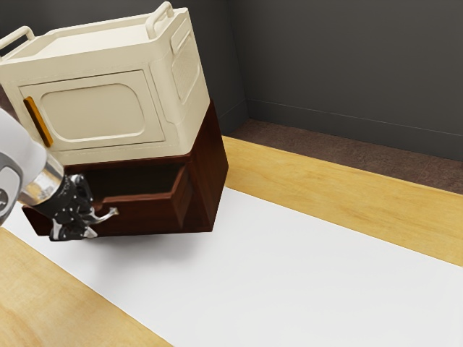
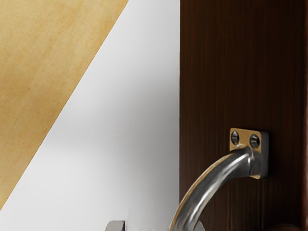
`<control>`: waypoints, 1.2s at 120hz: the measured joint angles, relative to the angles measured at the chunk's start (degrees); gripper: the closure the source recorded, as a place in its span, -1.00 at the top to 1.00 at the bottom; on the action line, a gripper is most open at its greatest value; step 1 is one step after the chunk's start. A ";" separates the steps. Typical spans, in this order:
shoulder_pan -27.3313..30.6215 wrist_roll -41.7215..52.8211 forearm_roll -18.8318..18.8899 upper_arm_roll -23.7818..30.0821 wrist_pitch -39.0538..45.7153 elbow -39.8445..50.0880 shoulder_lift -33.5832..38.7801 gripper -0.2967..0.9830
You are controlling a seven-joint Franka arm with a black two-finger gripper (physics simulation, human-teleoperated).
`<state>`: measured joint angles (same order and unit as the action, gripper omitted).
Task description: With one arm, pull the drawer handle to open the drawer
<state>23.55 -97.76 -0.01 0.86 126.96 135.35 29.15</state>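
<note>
In the exterior view the black gripper (image 1: pixel 92 216) is at the front of the dark brown drawer (image 1: pixel 141 215), its fingers apart, open around the near part of the curved silver handle (image 1: pixel 111 213). The drawer stands partly pulled out, its dark inside showing above the front panel. The wrist view has the handle (image 2: pixel 209 185) curving from its screwed mount on the drawer front (image 2: pixel 240 72) toward the gripper (image 2: pixel 159 226), with a wide gap beside it. The handle's other end is hidden by the gripper in the exterior view.
A cream box (image 1: pixel 94 112) with an orange-brown handle sits on top of the brown cabinet (image 1: pixel 210 173). A white strip (image 1: pixel 304 267) runs along the wooden table (image 1: pixel 347 188). Dark walls stand behind.
</note>
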 joint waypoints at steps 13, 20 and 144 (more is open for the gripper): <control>-0.07 0.04 0.03 0.16 0.37 1.68 1.68 -0.41; -0.09 0.05 0.05 0.18 0.53 2.35 2.44 -0.41; -0.31 1.69 0.10 0.47 0.98 9.64 11.75 -0.41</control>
<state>23.24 -96.08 0.09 1.33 127.94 144.99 40.90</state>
